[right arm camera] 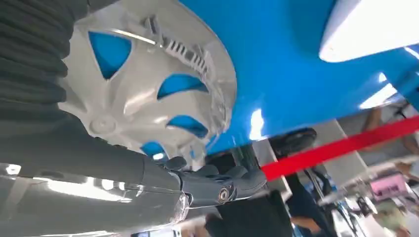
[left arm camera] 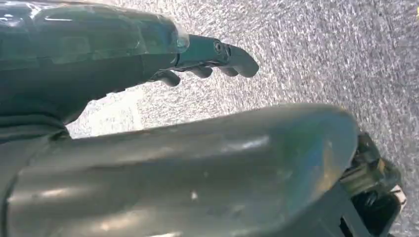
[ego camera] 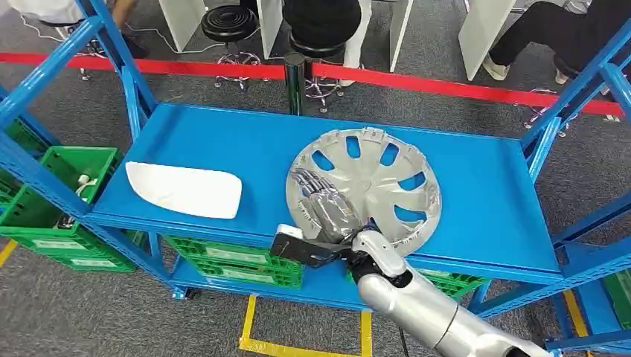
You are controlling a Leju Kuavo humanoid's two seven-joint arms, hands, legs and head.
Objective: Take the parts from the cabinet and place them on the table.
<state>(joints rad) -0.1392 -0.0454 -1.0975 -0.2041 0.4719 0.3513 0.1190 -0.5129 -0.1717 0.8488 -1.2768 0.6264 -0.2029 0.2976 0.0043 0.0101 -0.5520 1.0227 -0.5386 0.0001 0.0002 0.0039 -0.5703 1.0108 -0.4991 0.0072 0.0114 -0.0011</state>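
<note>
Risk first: my right hand (ego camera: pixel 321 207) lies flat over the near-left part of the hubcap (ego camera: pixel 364 192), which rests on the blue shelf (ego camera: pixel 223 141) close to its front edge. I judge that a drag toward me without a firm grip could tip the hubcap off that edge. It is wide, thin and glossy, so fingers laid on its face may slide instead of catching a spoke opening. A lift by one side could let it swing and strike the shelf frame.

Right hand: fingers extended and only slightly parted, resting on or just above the hubcap's face; I cannot tell for certain whether they touch. Nothing is held. The right wrist view shows the fingertips (right arm camera: pixel 237 180) reaching past the hubcap's rim, not curled round it.

Left hand (left arm camera: pixel 207 61): hanging over grey carpet, fingers nearly straight, holding nothing.

Other part: a white panel (ego camera: pixel 184 190) lies on the same shelf, well apart to the left of the hubcap, untouched. Neither part has left the cabinet yet.
</note>
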